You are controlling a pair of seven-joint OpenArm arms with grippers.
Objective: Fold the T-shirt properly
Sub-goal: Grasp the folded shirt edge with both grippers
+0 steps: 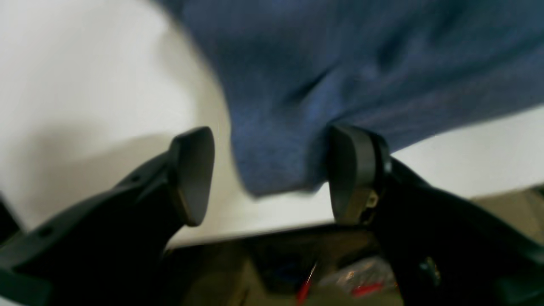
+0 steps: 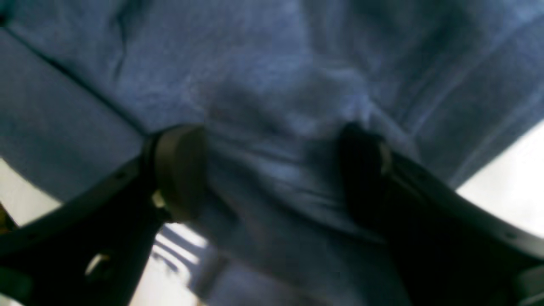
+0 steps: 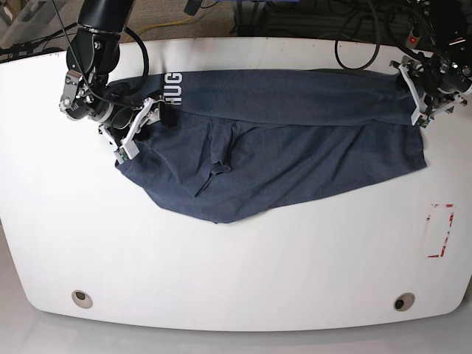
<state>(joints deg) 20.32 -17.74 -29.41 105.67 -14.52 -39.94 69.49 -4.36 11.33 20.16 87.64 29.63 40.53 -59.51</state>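
Observation:
The dark blue T-shirt [image 3: 280, 147] lies spread across the white table [image 3: 236, 280], its top part folded over, with white lettering [image 3: 173, 82] near its left end. My left gripper [image 3: 414, 92] is at the shirt's right end. In the left wrist view it [image 1: 272, 170] stands open over a fabric corner [image 1: 276, 161]; the right pad touches the cloth, while the left pad [image 1: 193, 174] is apart from it. My right gripper [image 3: 136, 129] is at the shirt's left end. It [image 2: 272, 170] is open, with bunched cloth [image 2: 276, 178] between both pads.
A red-and-white marked rectangle [image 3: 440, 230] is on the table at the right. Two round holes [image 3: 82, 298] [image 3: 403, 302] sit near the front edge. Cables [image 3: 354, 37] run along the back. The table's edge [image 1: 272, 231] is just below the left gripper.

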